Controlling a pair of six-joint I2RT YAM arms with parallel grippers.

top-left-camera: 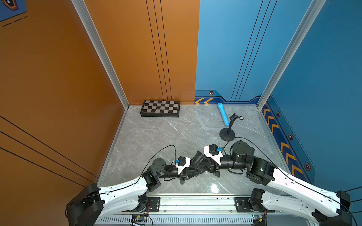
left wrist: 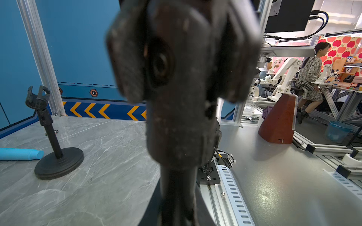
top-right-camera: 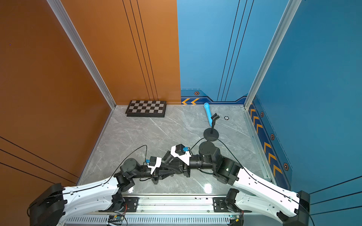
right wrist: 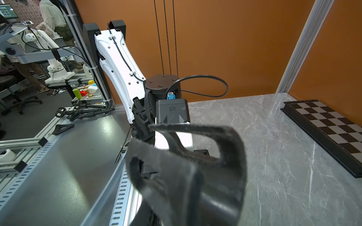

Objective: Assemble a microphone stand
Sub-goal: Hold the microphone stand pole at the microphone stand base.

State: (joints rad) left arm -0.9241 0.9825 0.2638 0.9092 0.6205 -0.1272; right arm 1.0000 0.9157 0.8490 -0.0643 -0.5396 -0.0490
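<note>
jaws of the left gripper (top-left-camera: 198, 170) and right gripper (top-left-camera: 197, 156) are interlocked, slightly open; microphone stand (top-left-camera: 225, 136) stands upright near blue microphone (top-left-camera: 223, 114).

Lit brightly and evenly from overhead in both top views, sharp throughout. Glaring white on the tabletop (top-left-camera: 214, 188) at 6 o'clock. Shadowed only softly beneath the microphone stand (left wrist: 58, 166). Blurred heavily at close range, centre to 6 o'clock, in both wrist views; bowed slightly toward the edges.
</note>
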